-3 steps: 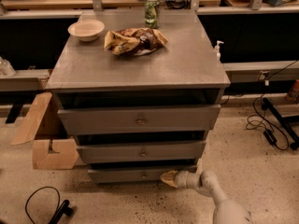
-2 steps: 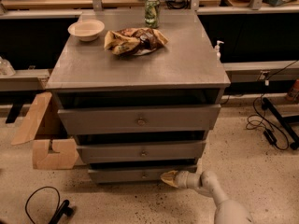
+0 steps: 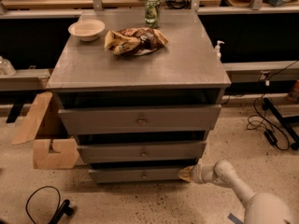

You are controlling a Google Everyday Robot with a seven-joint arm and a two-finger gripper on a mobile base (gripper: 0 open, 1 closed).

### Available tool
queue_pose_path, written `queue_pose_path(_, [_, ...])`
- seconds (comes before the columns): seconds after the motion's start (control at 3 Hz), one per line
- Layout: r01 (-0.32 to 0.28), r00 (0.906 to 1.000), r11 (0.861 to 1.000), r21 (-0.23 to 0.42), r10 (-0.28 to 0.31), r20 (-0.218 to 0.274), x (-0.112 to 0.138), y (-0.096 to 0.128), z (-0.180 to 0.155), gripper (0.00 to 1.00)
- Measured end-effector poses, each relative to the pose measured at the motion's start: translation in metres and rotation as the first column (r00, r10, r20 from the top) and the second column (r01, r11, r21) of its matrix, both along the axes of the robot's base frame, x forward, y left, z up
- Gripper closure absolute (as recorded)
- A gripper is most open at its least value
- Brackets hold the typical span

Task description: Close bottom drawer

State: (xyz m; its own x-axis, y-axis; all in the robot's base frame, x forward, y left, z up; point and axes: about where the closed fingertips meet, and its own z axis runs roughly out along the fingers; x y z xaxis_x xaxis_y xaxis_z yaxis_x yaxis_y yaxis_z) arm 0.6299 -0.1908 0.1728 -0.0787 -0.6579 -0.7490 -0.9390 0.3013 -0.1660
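The grey cabinet (image 3: 140, 66) has three drawers, each with a small round metal knob. The bottom drawer (image 3: 135, 174) is the lowest and slimmest and stands out a little from the cabinet body. My gripper (image 3: 186, 173) comes in from the lower right on a white arm, low over the floor. Its tan tip touches the right end of the bottom drawer's front. The mid-sized middle drawer (image 3: 140, 151) and the tall top drawer (image 3: 140, 119) sit above it.
On the cabinet top are a white bowl (image 3: 87, 30), a chip bag (image 3: 134, 41) and a green can (image 3: 152, 12). A cardboard box (image 3: 44, 134) stands at the left, black cables (image 3: 44, 204) on the floor at lower left and right (image 3: 268, 125).
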Motion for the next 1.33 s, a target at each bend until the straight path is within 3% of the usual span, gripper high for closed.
queue_pose_path(0.33, [-0.086,0.9946,0.992,-0.089,0.081,-0.066,-0.029,-0.002,0.026,1.0])
queue_pose_path(0.67, [-0.13,0.9873,0.976,-0.177,0.111,-0.114,-0.06,-0.003,0.064,1.0])
queue_pose_path(1.0, [-0.162,0.98,0.975,-0.153,0.141,-0.14,-0.078,0.012,0.055,1.0])
queue_pose_path(1.33, [-0.157,0.9814,0.975,-0.156,0.136,-0.135,-0.075,0.01,0.055,1.0])
